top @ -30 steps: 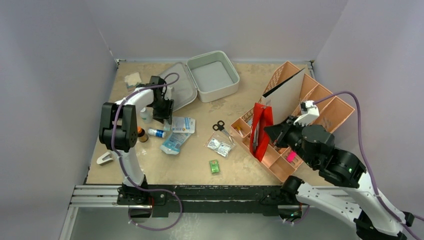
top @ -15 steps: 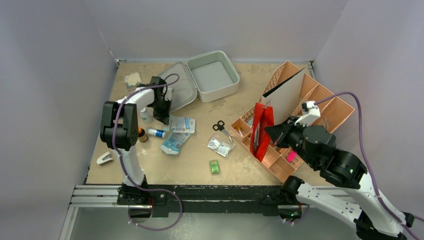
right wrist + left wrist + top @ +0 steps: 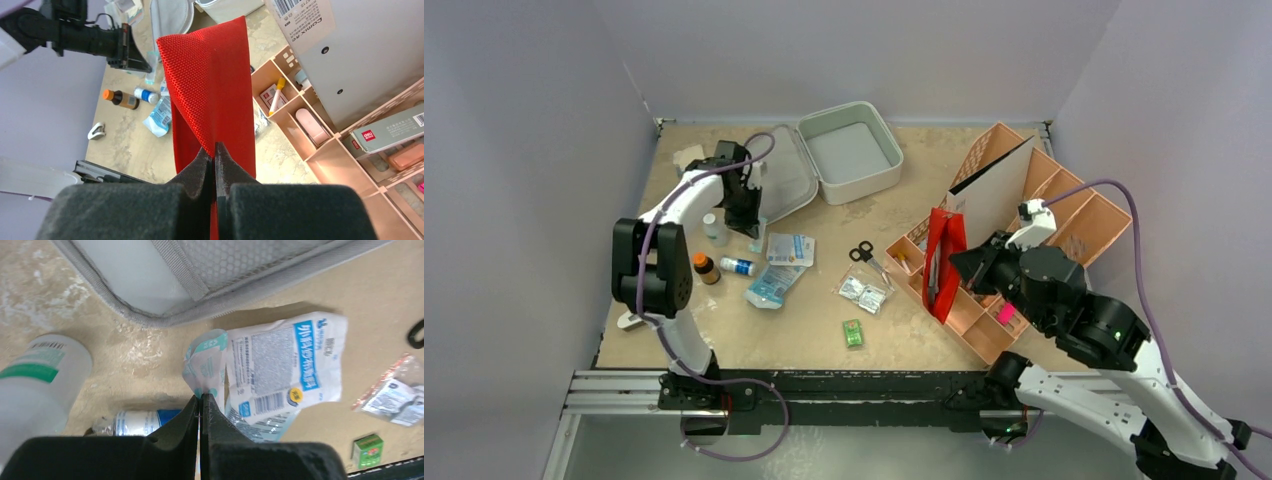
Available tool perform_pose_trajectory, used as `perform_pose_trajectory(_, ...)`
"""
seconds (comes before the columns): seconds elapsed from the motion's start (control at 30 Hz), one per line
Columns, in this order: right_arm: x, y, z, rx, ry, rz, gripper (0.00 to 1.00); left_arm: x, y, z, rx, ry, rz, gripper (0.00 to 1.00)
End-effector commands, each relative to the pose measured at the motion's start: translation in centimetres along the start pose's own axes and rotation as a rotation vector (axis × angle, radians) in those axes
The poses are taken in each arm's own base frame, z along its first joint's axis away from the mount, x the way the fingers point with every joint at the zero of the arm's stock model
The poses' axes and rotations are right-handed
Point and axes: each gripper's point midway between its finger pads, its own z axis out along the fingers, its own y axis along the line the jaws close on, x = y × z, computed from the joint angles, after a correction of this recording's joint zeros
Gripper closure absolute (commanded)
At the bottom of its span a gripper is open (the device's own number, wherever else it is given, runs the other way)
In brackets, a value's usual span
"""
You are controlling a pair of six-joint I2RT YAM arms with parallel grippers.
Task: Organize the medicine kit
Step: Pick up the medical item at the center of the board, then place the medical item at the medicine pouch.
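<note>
The medicine kit (image 3: 849, 150) lies open at the back, its grey mesh lid (image 3: 786, 180) flat to the left; the lid's edge shows in the left wrist view (image 3: 165, 315). My left gripper (image 3: 752, 222) (image 3: 201, 399) is shut on a small pale teal sachet (image 3: 206, 362), held just off the table by the lid's near edge. My right gripper (image 3: 965, 264) (image 3: 214, 150) is shut on a red woven fabric pouch (image 3: 210, 75) (image 3: 944, 262), held upright at the orange tray's left edge.
Around the left gripper are a white bottle (image 3: 714, 228), a brown bottle (image 3: 704, 267), a small blue-white bottle (image 3: 737, 266) and blue-printed packets (image 3: 789, 250). Scissors (image 3: 862, 253), clear sachets (image 3: 864, 292) and a green box (image 3: 853, 333) lie mid-table. The orange tray (image 3: 1074, 225) holds a white box (image 3: 999, 190).
My left gripper has risen with the sachet pinched in it, and its arm has swung left. The right arm has barely shifted.
</note>
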Motion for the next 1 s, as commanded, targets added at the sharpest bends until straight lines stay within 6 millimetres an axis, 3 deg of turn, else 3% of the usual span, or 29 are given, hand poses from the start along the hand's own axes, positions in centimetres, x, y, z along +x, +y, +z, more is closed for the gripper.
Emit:
perform_pose_trajectory(0.0,0.0,1.0,0.7,-0.021,0.005,0.016,1.00,-2.5,-1.2,-4.7,0.031,-0.146,-0.031,1.00)
perform_pose_trajectory(0.17,0.7,1.4,1.8,-0.017,0.035,0.013,1.00,-3.1,-4.1,-8.6,0.166,-0.232,-0.043,1.00)
perform_pose_trajectory(0.53,2.3,4.1,5.2,-0.048,0.110,0.053,1.00,-2.3,-14.7,-19.4,0.734,-0.404,-0.028,1.00)
perform_pose_trajectory(0.63,3.0,4.9,6.4,-0.052,0.142,0.070,1.00,-1.1,-18.1,-22.1,0.851,-0.441,0.022,1.00)
perform_pose_trajectory(0.77,3.8,5.4,8.0,-0.037,0.166,0.078,1.00,1.0,-22.2,-23.9,0.954,-0.429,0.070,1.00)
perform_pose_trajectory(0.97,4.0,6.6,9.7,-0.041,0.174,0.116,1.00,2.8,-24.9,-25.5,1.075,-0.412,-0.003,1.00)
